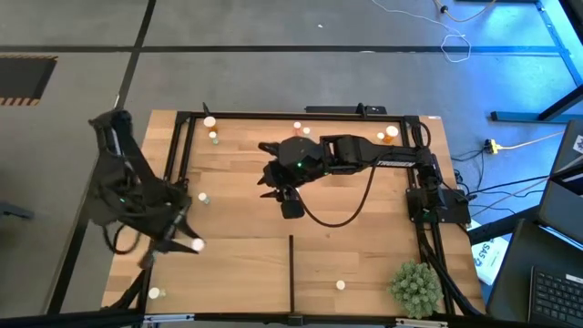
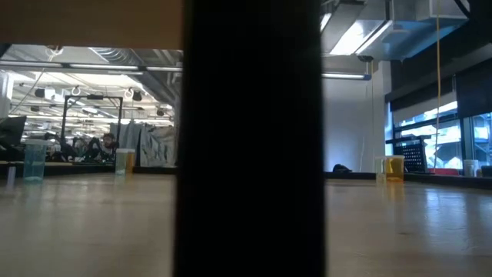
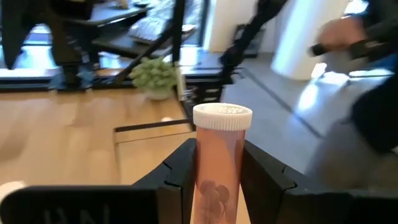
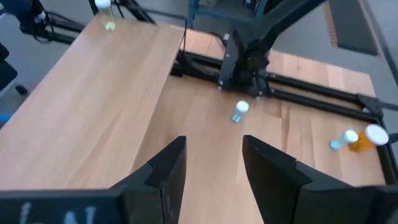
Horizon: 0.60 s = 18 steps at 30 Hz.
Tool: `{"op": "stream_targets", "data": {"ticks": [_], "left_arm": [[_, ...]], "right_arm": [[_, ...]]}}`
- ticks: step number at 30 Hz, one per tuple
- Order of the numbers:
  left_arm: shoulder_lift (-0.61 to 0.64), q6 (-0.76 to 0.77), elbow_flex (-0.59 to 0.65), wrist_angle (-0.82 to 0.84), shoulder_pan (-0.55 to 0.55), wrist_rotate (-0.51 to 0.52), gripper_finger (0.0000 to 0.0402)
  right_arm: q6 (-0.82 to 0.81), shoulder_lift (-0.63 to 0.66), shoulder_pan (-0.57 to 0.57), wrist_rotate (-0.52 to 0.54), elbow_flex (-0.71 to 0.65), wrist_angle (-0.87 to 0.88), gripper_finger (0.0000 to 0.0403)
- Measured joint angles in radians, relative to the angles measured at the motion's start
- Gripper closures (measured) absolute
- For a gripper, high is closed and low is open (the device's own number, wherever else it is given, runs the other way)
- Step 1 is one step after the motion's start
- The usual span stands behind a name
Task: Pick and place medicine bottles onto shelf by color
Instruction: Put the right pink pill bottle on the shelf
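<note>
Overhead, the left gripper [image 1: 187,239] sits at the table's left edge, just above the pale shelf [image 1: 228,273], its fingers [image 3: 180,171] pinching an orange bottle [image 3: 219,163] upright between them; the white cap stands clear above the fingertips. From the left wrist view the thin dark divider [image 3: 152,127] lies on the board ahead, with the spiky green plant ball [image 3: 152,73] beyond it near the far corner. The right gripper [image 1: 290,202] hangs over mid-table, just above the upper end of the divider; its fingers [image 4: 163,171] stand apart with only bare wood between them, nothing held. Loose bottles: one white-capped piece on the shelf's left half near the front corner [image 1: 154,293], one on the right half [image 1: 341,285], one small one on the planks near the left rail [image 1: 203,197], a pair at the back left corner [image 1: 211,128], a pair at the back centre [image 1: 297,127], and an orange one at the back right [image 1: 390,133]. The right wrist view shows a clear-bodied bottle [image 4: 239,112] beside the left arm's base and an orange one [image 4: 359,140] at the edge. Low view is mostly blocked by a dark upright; several bottles [image 2: 124,161] [image 2: 393,168] stand far off.
</note>
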<state>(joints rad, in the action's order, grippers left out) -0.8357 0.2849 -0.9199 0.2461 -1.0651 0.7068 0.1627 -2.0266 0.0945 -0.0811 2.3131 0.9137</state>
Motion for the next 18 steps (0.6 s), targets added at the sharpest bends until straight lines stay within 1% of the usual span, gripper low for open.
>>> {"op": "stream_targets", "data": {"ticks": [2,8,11,15,18], "left_arm": [[-0.036,0.001,0.0,-0.013,0.03,-0.003,0.0305],[-0.127,0.002,0.0,-0.08,0.106,-0.053,0.0305],[-0.158,0.028,0.001,-0.116,0.146,-0.063,0.0305],[-0.188,0.05,0.001,-0.183,0.173,-0.074,0.0305],[-0.235,0.047,0.001,-0.235,0.195,-0.075,0.0305]], "right_arm": [[0.001,0.005,0.0,0.0,0.0,0.016,0.0243],[0.002,0.038,0.0,-0.003,-0.001,0.041,0.0243],[0.001,0.058,0.0,-0.003,-0.001,0.058,0.0243],[0.0,0.079,0.0,-0.01,-0.001,0.083,0.0243],[0.0,0.094,0.0,-0.013,0.0,0.111,0.0243]]}}
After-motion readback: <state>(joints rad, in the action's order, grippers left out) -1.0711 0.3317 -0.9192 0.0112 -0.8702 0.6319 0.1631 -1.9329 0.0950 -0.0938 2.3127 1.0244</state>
